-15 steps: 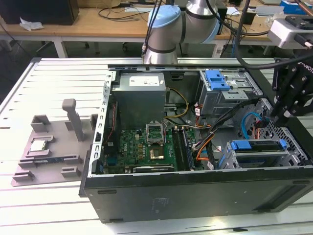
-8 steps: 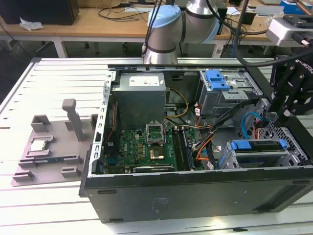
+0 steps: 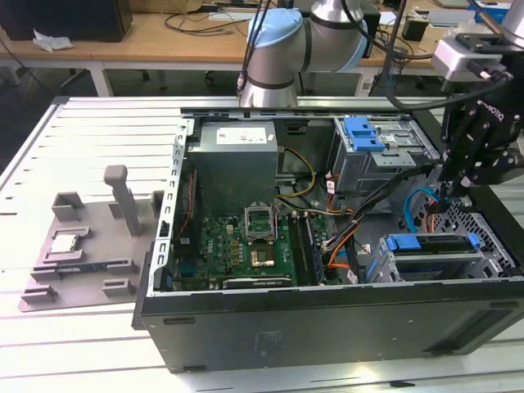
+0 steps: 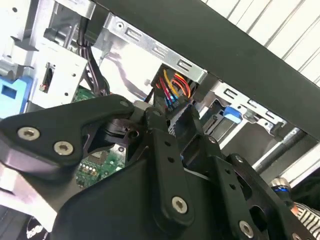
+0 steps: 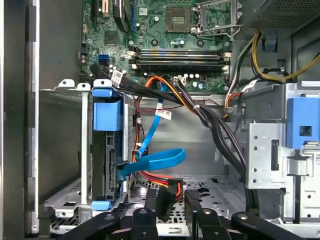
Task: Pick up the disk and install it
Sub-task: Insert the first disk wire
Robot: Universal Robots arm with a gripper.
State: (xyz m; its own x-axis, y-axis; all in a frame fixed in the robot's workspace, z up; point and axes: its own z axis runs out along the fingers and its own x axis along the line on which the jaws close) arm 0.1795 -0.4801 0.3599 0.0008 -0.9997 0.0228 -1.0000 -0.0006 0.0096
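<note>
Disk (image 5: 106,150) with its blue carrier frame sits in the drive cage (image 3: 434,260) at the case's lower corner on the exterior view's right. Nearby, the gripper (image 3: 456,182) hangs over the open computer case (image 3: 327,319), its fingers (image 5: 195,212) holding nothing; whether they are spread or pressed together, I cannot tell. 1 blue cable (image 5: 150,162) curls beside the disk.

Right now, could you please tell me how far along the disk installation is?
The disk already sits in its bay in the computer case, with its blue frame around it. The gripper is open near that bay, holding nothing. Little seems left, though I cannot tell whether the disk is fully home.
</note>
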